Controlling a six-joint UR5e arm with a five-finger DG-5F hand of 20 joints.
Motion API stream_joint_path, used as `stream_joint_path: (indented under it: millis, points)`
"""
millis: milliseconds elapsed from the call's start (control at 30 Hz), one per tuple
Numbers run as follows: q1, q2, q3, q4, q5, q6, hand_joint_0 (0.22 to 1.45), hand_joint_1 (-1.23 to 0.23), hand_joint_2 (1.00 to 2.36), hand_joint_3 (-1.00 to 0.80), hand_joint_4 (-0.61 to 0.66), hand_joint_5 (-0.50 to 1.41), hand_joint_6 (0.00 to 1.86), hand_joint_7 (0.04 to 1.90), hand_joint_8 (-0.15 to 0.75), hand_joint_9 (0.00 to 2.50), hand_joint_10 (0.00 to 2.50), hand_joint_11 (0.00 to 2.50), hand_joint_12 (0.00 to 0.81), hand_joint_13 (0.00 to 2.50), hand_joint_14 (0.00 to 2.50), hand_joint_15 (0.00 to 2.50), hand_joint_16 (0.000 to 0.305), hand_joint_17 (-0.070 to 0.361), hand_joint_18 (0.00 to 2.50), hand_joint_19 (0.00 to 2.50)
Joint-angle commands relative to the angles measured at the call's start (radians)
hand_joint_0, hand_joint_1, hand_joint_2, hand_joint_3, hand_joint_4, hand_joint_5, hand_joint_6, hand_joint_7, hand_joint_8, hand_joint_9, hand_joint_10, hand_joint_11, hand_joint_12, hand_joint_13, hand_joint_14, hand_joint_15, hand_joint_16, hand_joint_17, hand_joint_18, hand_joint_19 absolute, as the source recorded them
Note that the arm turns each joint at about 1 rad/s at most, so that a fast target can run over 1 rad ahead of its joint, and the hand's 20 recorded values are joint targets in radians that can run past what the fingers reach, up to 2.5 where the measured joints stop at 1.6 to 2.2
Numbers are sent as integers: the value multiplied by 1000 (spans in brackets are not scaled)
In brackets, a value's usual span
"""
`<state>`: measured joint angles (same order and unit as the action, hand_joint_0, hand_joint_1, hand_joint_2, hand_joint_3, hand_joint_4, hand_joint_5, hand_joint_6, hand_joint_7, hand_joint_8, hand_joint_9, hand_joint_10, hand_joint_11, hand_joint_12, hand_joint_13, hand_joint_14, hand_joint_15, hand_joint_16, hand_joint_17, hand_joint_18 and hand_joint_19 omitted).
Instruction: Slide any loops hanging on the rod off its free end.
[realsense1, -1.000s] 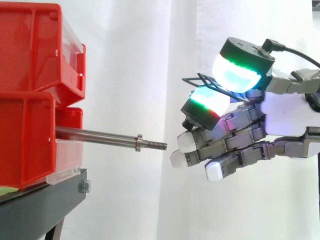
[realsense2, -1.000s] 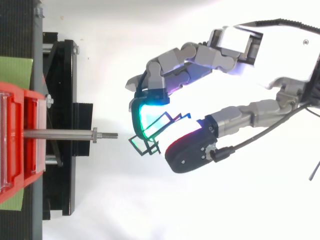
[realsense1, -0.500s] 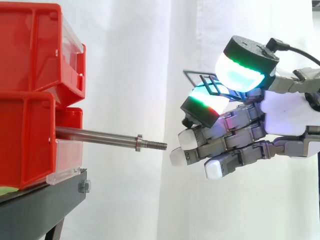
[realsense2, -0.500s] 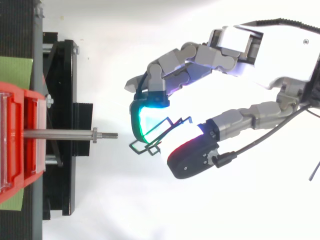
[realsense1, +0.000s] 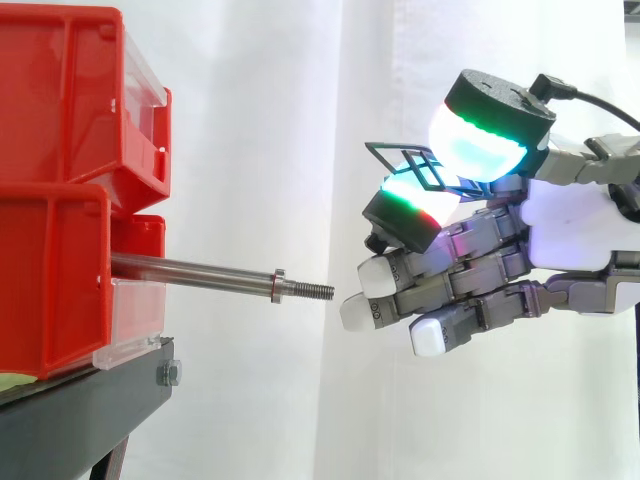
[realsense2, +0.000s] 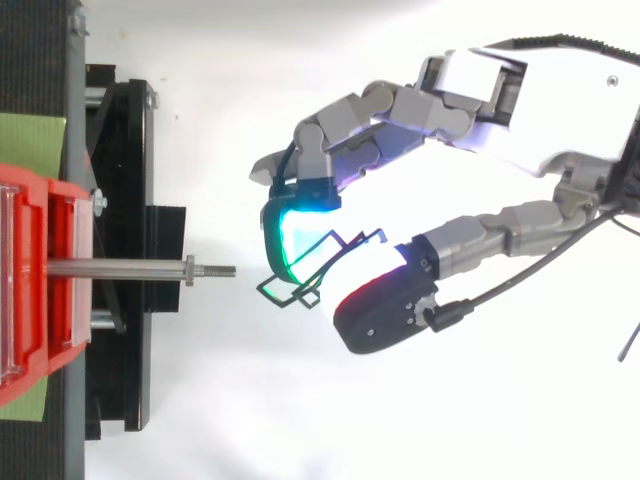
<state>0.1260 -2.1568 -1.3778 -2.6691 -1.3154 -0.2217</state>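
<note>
**Clerk:** White curtain (realsense1: 260, 150) behind, side view. Item one: red bins (realsense1: 60, 100), stacked at the left of the frame on a black stand (realsense1: 90, 400). Contents?

**Checker:** Cannot tell; the walls hide the insides. Item two: rod (realsense1: 190, 271), projecting from the lower tier toward frame centre. It has a collar and a threaded tip at the free end, and the shaft is bare.

**Clerk:** Item three?

**Checker:** The hand (realsense1: 575, 225), at the right of the frame, with its fingers curled. Two glowing pads (realsense1: 480, 145) pinch a thin dark wire loop (realsense1: 400, 158). The loop sits right of and above the rod tip, apart from it.

**Clerk:** Top view?

**Checker:** Same stock. The rod runs from the left-edge bin toward centre with nothing hung on it. The loop is at mid-frame, near the tip but clear of it, clamped between a cyan pad and a red-edged pad. There is a green sheet (realsense2: 30, 140) under the bin, and the bin's inside is not visible.

**Clerk:** Step?

**Checker:** By my reading, the slide-off is done for this loop, and no other shows on the rod. The next move calls for carrying it clear and letting go without snagging the threads.
</note>
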Motion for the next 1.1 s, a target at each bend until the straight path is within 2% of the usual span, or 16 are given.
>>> stream_joint_path:
  millis: [0,133,333,667,867,1067]
  points:
    - [1,0,0,0,5,5,645,-762,1020,-237,62,-191,825,1163,281,764,10,302,321,552,0,25,46,103,650,420]
    - [3,0,8,-3,5,8,608,-738,1019,-146,2,-171,808,1270,264,803,8,241,315,577,0,26,45,102,663,440]
    - [6,0,13,-15,15,8,601,-656,1016,-152,-14,-157,787,1262,262,807,6,185,329,580,0,25,49,111,679,440]
    - [11,0,16,-11,16,8,601,-622,1013,-81,15,-144,761,1272,282,818,6,197,342,586,0,17,52,118,686,430]
    - [11,0,16,-6,21,8,607,-545,1013,-80,61,-139,738,1236,269,809,6,178,341,575,0,24,52,117,668,442]
    - [12,0,16,-6,21,8,612,-567,1016,-55,104,-125,691,1287,280,803,6,205,339,568,0,17,50,113,667,423]
